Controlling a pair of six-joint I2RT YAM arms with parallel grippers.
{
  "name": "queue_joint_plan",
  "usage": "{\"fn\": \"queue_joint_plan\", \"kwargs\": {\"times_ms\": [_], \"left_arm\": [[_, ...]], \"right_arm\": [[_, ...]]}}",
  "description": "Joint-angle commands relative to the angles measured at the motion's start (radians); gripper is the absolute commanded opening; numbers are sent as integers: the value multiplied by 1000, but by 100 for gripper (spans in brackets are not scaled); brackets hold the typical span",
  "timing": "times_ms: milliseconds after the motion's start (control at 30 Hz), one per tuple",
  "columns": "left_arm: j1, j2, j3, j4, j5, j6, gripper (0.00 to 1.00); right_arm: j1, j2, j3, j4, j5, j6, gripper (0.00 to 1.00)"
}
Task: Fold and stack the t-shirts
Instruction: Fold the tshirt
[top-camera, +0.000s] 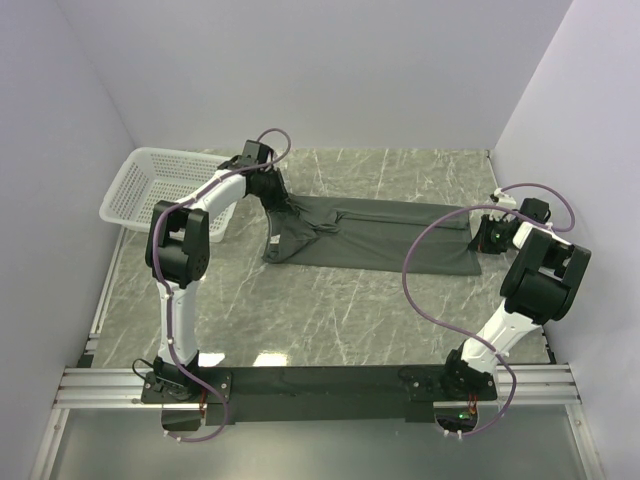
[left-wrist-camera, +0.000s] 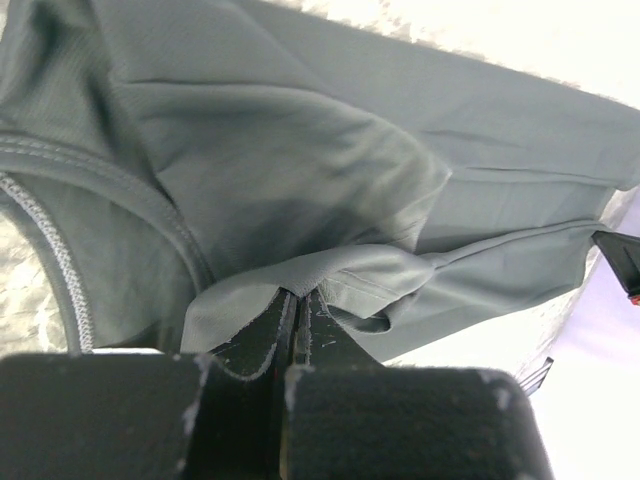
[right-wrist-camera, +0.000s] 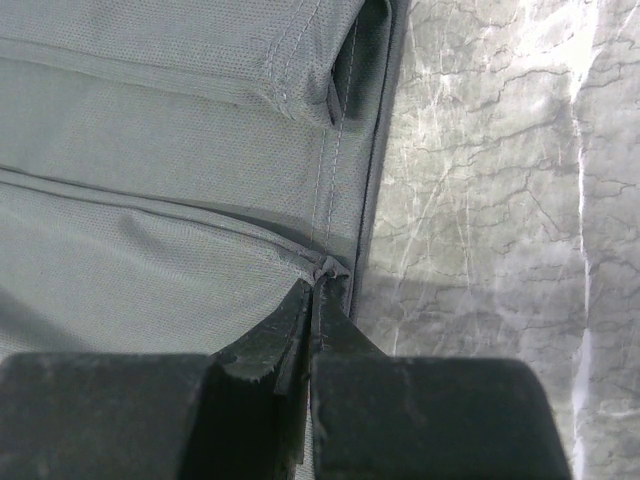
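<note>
Your overhead view is bright and evenly lit from above, with soft shadows and a pale glare patch on the grey marbled table (top-camera: 330, 310) near its front edge. In your left wrist view the table burns out to white behind the dark grey-green cotton t-shirt (left-wrist-camera: 300, 170), and the black left gripper (left-wrist-camera: 297, 300) is dark and blurred. Your right wrist view has crisp fabric weave, glare streaking the table at right, and the black right gripper (right-wrist-camera: 312, 290) is equally soft.

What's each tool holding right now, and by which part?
Both grip the t-shirt: left tool pinches a fabric fold near the collar, right tool pinches the hem edge at the opposite end.
</note>
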Motion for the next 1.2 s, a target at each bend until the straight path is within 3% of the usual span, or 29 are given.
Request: {"fn": "queue_joint_plan", "kwargs": {"times_ms": [0, 1167], "left_arm": [[9, -57, -13, 22, -14, 18, 1], [18, 34, 84, -2, -19, 11, 1]], "right_arm": [[-4, -29, 11, 42, 1, 16, 0], [-10, -25, 5, 65, -15, 32, 1]]}}
